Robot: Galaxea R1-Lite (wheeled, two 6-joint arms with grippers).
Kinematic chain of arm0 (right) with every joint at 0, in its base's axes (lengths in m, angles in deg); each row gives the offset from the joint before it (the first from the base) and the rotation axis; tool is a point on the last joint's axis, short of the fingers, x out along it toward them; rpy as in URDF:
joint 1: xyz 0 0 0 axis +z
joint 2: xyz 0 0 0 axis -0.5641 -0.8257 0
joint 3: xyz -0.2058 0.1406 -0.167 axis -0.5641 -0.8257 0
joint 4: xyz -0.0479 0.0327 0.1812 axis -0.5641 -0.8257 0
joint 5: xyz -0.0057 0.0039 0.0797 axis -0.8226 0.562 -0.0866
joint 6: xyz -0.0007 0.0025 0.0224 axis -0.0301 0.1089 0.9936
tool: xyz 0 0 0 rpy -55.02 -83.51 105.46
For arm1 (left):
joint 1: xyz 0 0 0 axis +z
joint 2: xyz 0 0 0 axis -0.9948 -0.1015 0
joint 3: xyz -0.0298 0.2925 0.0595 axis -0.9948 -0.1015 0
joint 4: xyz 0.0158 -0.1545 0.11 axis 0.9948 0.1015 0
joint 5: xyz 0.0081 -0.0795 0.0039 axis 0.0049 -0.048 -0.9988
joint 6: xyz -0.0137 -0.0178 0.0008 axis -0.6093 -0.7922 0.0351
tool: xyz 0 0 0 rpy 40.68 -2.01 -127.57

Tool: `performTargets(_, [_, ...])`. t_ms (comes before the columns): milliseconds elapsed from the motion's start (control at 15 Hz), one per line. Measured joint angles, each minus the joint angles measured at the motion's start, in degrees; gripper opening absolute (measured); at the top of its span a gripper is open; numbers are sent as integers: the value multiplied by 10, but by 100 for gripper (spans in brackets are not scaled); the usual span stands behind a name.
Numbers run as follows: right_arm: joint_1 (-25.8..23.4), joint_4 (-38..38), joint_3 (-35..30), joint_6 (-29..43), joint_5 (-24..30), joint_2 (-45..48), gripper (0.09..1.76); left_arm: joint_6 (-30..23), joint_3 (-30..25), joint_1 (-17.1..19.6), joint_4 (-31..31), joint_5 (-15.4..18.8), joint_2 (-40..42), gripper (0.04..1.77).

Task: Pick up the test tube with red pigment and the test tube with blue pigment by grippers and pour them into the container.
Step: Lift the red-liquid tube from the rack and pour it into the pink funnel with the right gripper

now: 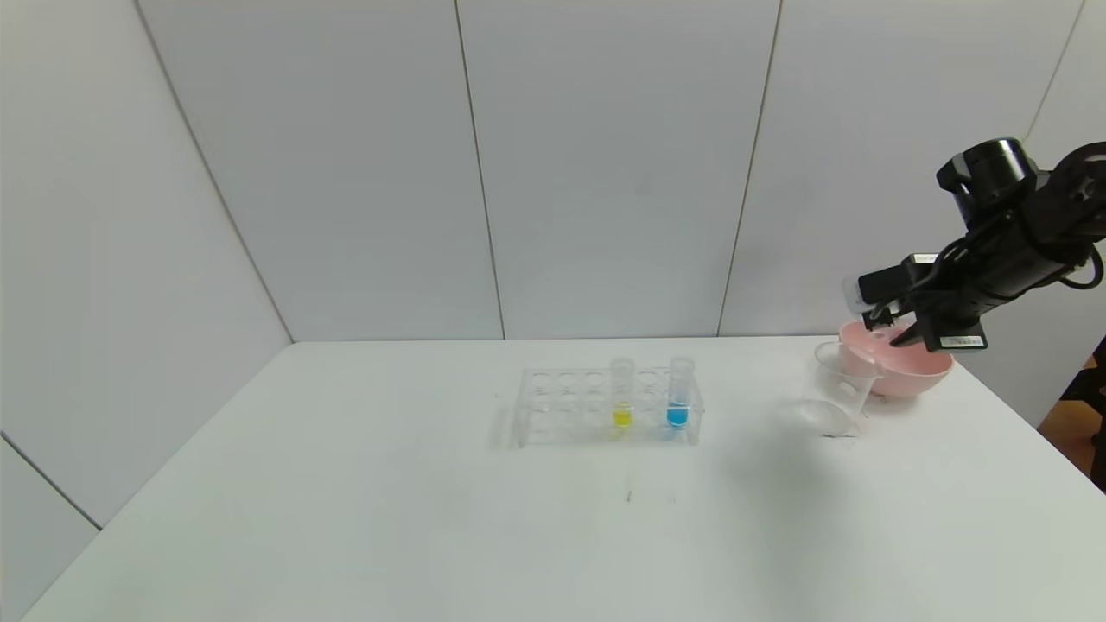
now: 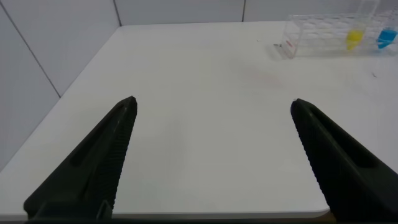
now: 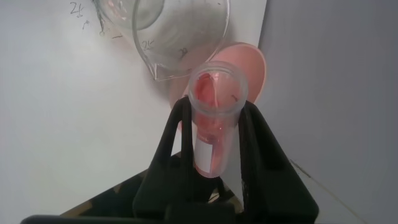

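White panelled walls back a white desk point(image 1: 363, 518). Near its middle a clear rack point(image 1: 609, 406) holds a yellow tube point(image 1: 622, 395) and, just right of it, the blue tube point(image 1: 680, 393), both upright. Well right of the rack stands the beaker point(image 1: 836, 387), touching a pink bowl point(image 1: 907, 371) behind it. Over that bowl the right end effector point(image 3: 214, 134) grips the red tube point(image 3: 214, 118), tilted mouth-first toward the beaker. The left end effector point(image 2: 211, 112) hovers wide open and empty, well left of the rack.

Container point(image 1: 836, 389) apparently just before bowl point(image 1: 903, 371)
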Motion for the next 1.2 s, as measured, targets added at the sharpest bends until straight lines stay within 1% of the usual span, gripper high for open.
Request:
performTargets(267, [4,-1,0,-26,-38,-3,50,0,0,0,0,0,0,176])
performTargets(533, [5,5,0,-32,-67,-8,50,0,0,0,0,0,0,176])
performTargets(1200, [39,3,1,-57,-169,-18,50,0,0,0,0,0,0,176])
